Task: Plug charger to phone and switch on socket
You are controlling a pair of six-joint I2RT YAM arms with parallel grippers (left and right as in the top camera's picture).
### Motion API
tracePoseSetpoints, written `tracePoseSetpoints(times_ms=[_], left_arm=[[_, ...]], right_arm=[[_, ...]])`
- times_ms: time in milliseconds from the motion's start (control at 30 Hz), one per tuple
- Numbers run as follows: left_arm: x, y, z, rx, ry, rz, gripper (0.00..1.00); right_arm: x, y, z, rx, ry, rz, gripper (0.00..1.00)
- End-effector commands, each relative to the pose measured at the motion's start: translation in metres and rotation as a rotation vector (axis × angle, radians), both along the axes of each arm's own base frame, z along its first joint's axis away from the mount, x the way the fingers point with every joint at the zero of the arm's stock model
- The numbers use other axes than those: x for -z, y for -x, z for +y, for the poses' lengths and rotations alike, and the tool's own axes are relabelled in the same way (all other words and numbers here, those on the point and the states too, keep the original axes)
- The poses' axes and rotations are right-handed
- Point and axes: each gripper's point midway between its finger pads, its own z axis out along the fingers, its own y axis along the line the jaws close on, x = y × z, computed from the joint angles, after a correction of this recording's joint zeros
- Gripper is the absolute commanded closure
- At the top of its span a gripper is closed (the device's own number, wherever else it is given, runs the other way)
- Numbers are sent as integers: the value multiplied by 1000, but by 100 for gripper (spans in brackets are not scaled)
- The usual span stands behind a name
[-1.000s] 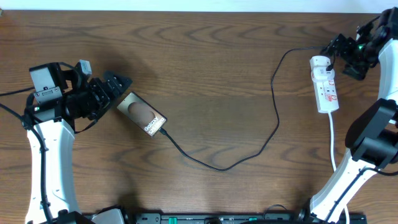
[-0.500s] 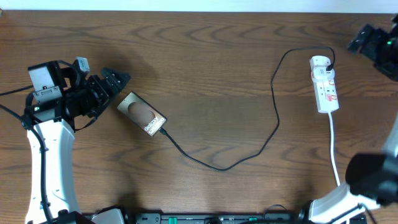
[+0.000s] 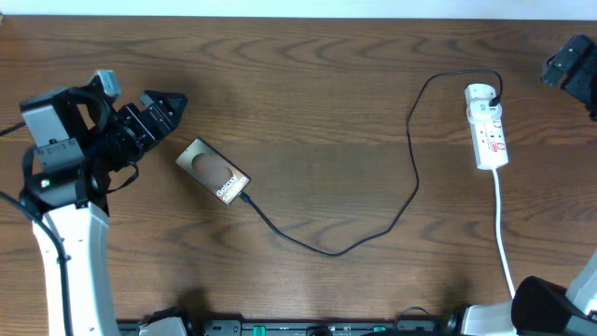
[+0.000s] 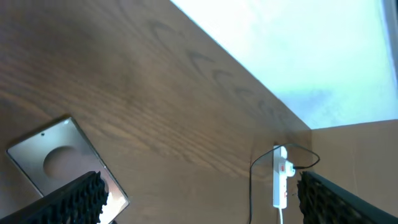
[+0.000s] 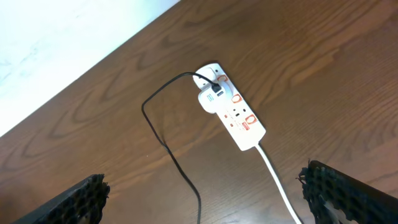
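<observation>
Woodgrain, matte and wavy, across a dark brown table (image 3: 308,84). Left of centre, flat and askew: the phone (image 3: 214,173), a rounded rectangle with a glossy silver-grey face, lettering and a brown oval. Joined at its lower-right end to the charger (image 3: 416,185), a thin black cable sagging in a loose curve across the middle, then rising and looping over to the socket (image 3: 487,126) at far right. Narrow white plastic strip, rounded at the far end, red markings along its face, black plug seated near that rounded end; smooth white cord (image 3: 502,224) trailing toward the near edge. Left gripper (image 3: 163,107) beyond the phone's far-left corner, near but apart from it, ribbed black fingers (image 4: 74,196) spread wide, holding nothing. Right gripper (image 5: 211,199) off beyond the socket at the right edge, likewise gaping wide, empty, touching nothing.
</observation>
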Motion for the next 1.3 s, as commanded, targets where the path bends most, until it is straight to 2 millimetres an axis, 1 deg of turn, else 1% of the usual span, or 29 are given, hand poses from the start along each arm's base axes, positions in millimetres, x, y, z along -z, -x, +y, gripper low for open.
tracePoseSetpoints(times_ms=[0,1000,1100,1167,1267], left_arm=[[-14,-2,3,-9,-15,-35,6],[-14,-1,3,-9,-14,-31,6],[-11,-2,6,-26,-32,-25,5],[-7,3,7,-41,-36,7,6],[4,18,13,-102,-90,74,6]], right_arm=[[-2,-1,4,1,0,-2,1],[-1,-1,4,1,0,-1,1],[-2,-1,4,1,1,-1,1],[-1,-1,4,1,0,-1,1],[-1,-1,4,1,0,-1,1]])
